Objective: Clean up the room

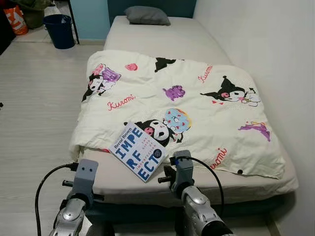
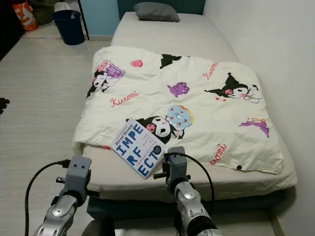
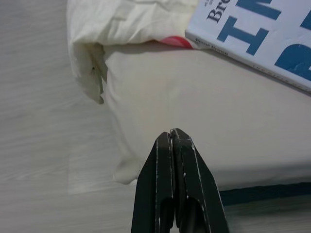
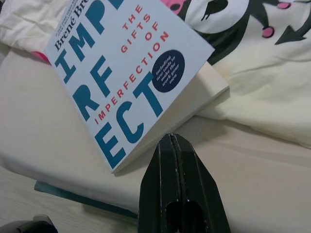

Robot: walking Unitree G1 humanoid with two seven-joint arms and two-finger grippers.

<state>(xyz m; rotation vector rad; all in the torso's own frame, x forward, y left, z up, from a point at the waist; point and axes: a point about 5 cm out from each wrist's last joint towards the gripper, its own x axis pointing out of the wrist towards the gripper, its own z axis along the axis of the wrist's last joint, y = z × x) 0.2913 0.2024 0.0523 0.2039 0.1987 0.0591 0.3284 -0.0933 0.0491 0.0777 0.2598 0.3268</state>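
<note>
Two arms: I have both low at the foot of the bed (image 1: 197,39), the camera looking down its length.
Book: a white paperback (image 1: 139,151) with big blue letters lies face up near the foot end, tilted, its upper part on the edge of the duvet and its lower part on the bare sheet.
Duvet: the cream cartoon-print duvet (image 1: 197,103) is spread crooked over the lower half of the mattress, one corner drooping over the left side.
Left gripper: my left gripper (image 3: 176,141) has its black fingers pressed together, empty, poised over the mattress corner just left of the book.
Right gripper: my right gripper (image 4: 174,145) is likewise pinched closed on nothing, its tips just short of the book's lower edge, not touching as far as I can tell.
Pillow: a grey pillow (image 1: 146,15) sits at the head end.
Floor: a dark blue bin (image 1: 59,30) stands on pale boards beyond the bed, an orange bag (image 1: 16,19) near it.
</note>
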